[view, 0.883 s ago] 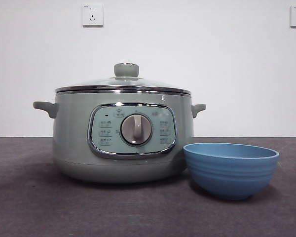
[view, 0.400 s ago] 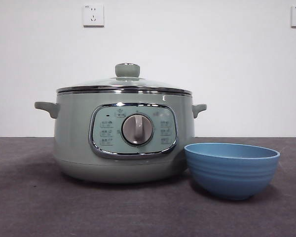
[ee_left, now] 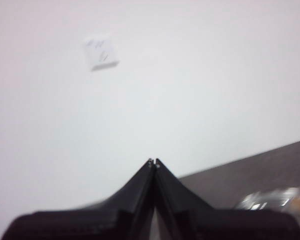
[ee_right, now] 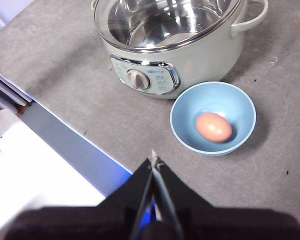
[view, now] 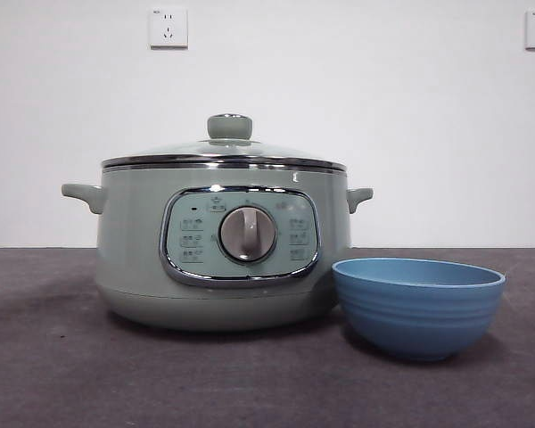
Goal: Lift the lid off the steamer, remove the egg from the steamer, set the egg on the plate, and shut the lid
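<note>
Large round sage-green steamer [view: 223,259] on grey table [view: 71,374], clear glass lid [view: 225,150] seated on it, small blue plate [view: 417,305] just beside holding brown egg [ee_right: 214,126], left gripper [ee_left: 154,162] and right gripper [ee_right: 153,161] raised, jaws pressed together

Front: low, level across table, close to steamer [view: 223,259] and plate [view: 417,306].
Right wrist: high, looking down on both.
Left wrist: faces wall [ee_left: 190,75].

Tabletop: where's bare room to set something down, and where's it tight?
Bare table lies on the steamer's side away from the plate, and in front of both, toward the right gripper. It is tight where the plate nearly meets the steamer; the plate holds the egg.
</note>
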